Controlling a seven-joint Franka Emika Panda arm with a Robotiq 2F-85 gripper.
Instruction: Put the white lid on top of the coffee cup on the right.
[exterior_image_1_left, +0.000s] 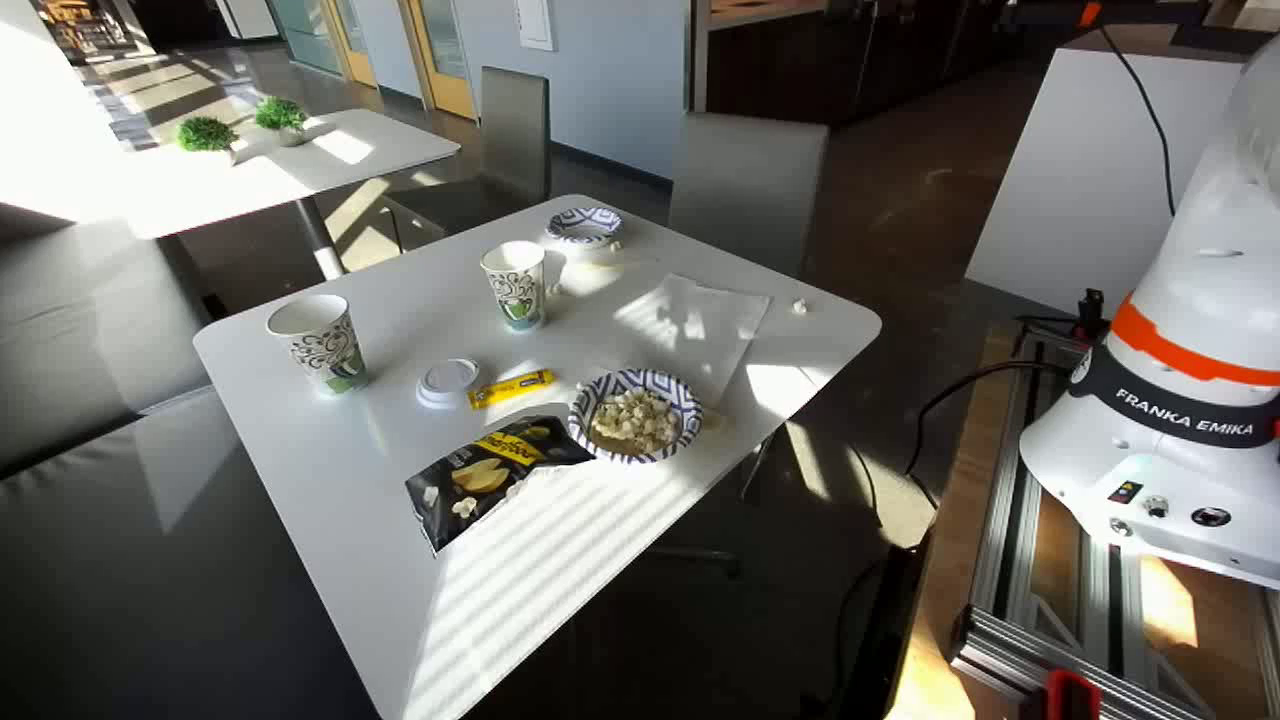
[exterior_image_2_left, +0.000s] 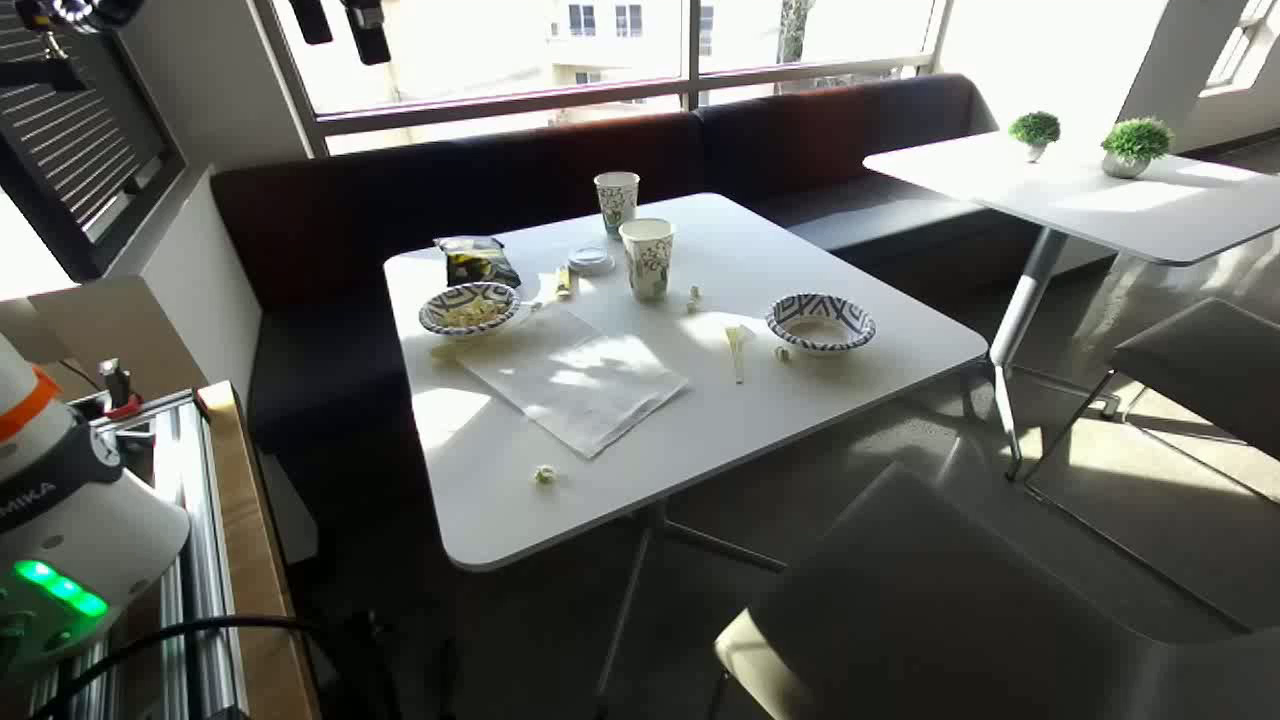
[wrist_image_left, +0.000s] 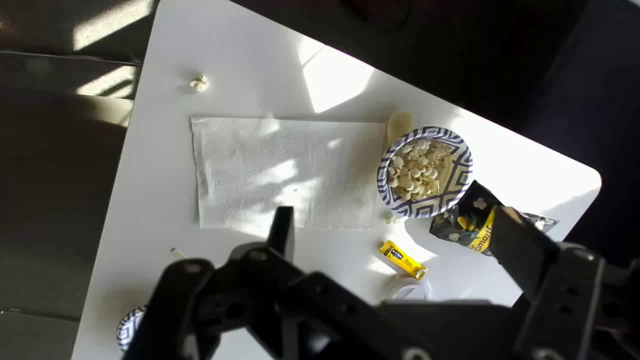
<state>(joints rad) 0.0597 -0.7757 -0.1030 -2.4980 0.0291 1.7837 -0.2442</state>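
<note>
The white lid (exterior_image_1_left: 447, 384) lies flat on the table between the two cups and a yellow packet; it also shows in an exterior view (exterior_image_2_left: 591, 261). In the wrist view the lid (wrist_image_left: 410, 290) is partly hidden by my gripper's body. The right coffee cup (exterior_image_1_left: 516, 288) stands upright and uncovered, near the empty bowl; it also shows in an exterior view (exterior_image_2_left: 648, 262). The other cup (exterior_image_1_left: 320, 345) stands upright at the left (exterior_image_2_left: 617, 205). Both cups are hidden in the wrist view. My gripper (wrist_image_left: 399, 227) is open and empty, high above the table; its fingers show at the top edge in an exterior view (exterior_image_2_left: 340, 35).
The yellow packet (exterior_image_1_left: 510, 388) lies beside the lid. A patterned popcorn bowl (wrist_image_left: 460, 172) and a black snack bag (exterior_image_1_left: 490, 475) lie close by. A white napkin (wrist_image_left: 290, 172) is spread beside the popcorn bowl. An empty patterned bowl (exterior_image_2_left: 858, 325) and loose popcorn (exterior_image_2_left: 543, 474) are on the table.
</note>
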